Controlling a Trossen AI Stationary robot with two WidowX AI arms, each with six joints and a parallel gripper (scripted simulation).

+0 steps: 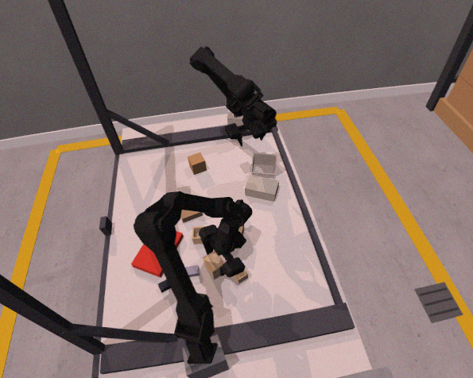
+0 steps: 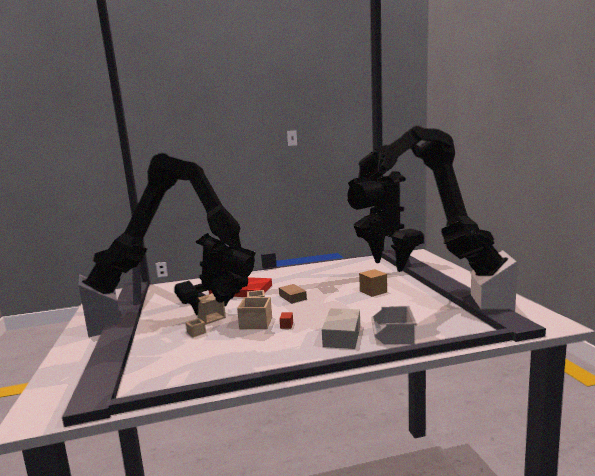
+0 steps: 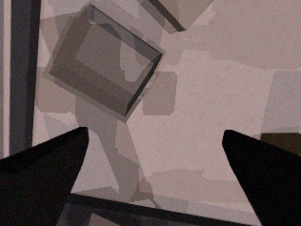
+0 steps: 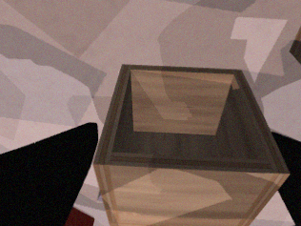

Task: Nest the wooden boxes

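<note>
My right gripper point(image 1: 228, 266) point(image 2: 197, 297) is open and low over a mid-sized open wooden box point(image 1: 213, 262) point(image 2: 210, 307). In the right wrist view this box point(image 4: 190, 152) lies between the two fingers with its opening facing the camera. I cannot tell whether the fingers touch it. A smaller open wooden box point(image 1: 240, 276) point(image 2: 195, 326) sits beside it. A larger upright open wooden box point(image 1: 197, 234) point(image 2: 254, 312) stands near, with a tiny one point(image 2: 255, 293) behind it. My left gripper point(image 1: 238, 136) point(image 2: 389, 261) point(image 3: 156, 135) is open and empty, high above the table's far corner.
A grey open box point(image 1: 264, 163) point(image 2: 393, 323) point(image 3: 102, 61) and a grey closed block point(image 1: 261, 187) point(image 2: 341, 326) sit near the rail. There are also a brown cube point(image 1: 196, 162) point(image 2: 373, 282), a flat brown block point(image 2: 292, 293), a small red cube point(image 2: 286, 319) and a red slab point(image 1: 150, 258) point(image 2: 253, 284).
</note>
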